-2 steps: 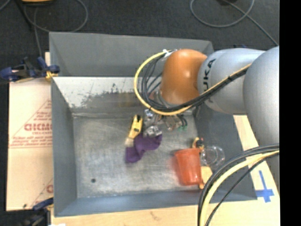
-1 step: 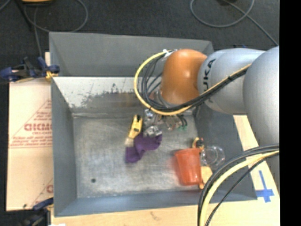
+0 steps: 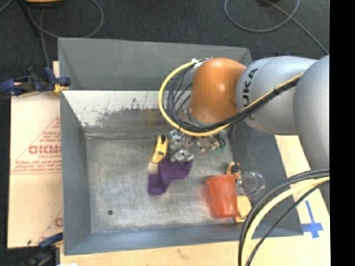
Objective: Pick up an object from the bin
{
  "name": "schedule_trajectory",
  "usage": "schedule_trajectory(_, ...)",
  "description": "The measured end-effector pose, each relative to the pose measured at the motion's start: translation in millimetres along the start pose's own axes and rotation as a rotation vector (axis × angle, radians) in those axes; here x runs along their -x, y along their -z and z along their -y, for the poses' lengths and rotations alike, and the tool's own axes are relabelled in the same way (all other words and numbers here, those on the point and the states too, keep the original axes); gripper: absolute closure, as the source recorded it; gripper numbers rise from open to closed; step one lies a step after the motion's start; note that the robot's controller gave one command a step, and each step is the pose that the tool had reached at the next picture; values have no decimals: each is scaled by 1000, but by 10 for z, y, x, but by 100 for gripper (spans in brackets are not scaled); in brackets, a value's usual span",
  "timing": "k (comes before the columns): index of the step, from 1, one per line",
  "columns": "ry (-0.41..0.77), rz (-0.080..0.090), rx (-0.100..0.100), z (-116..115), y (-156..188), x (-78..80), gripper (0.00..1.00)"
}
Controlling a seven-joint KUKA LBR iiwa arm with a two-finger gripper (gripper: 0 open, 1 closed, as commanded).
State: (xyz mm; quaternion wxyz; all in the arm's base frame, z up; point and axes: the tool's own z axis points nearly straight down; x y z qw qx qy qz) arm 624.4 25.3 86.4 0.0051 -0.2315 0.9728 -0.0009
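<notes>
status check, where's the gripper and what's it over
Gripper down mid-bin, over top end of purple cloth-like thing. Yellow piece tight beside it, view-left. Orange cup and clear cup lie apart, view-right, not in the way.

The bin (image 3: pixel 73 170) holds a purple cloth (image 3: pixel 166 176) and yellow tool (image 3: pixel 160 149) mid-floor, with an orange cup (image 3: pixel 222 196) and clear glass (image 3: pixel 252 183) by its right wall.

Soft, even light from above, with no hard glare.
The grey bin (image 3: pixel 75 165) is moderately lit. Its back wall (image 3: pixel 111 105) catches the most light as a pale band, with a darker shadow strip just below where the wall meets the bin floor. The orange wrist cover (image 3: pixel 216 90) carries a broad, soft sheen on its upper side. The arm (image 3: pixel 283 93) throws a faint shadow beneath itself, and the ground (image 3: pixel 138 10) outside the bin is dark.
</notes>
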Motion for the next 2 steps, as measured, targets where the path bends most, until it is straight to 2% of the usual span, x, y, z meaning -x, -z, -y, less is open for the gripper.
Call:
schedule_trajectory(1, 287, -2, 1, 8, 92, -12, 100)
schedule_trajectory(2, 124, -3, 4, -246, 1482, 139, 100)
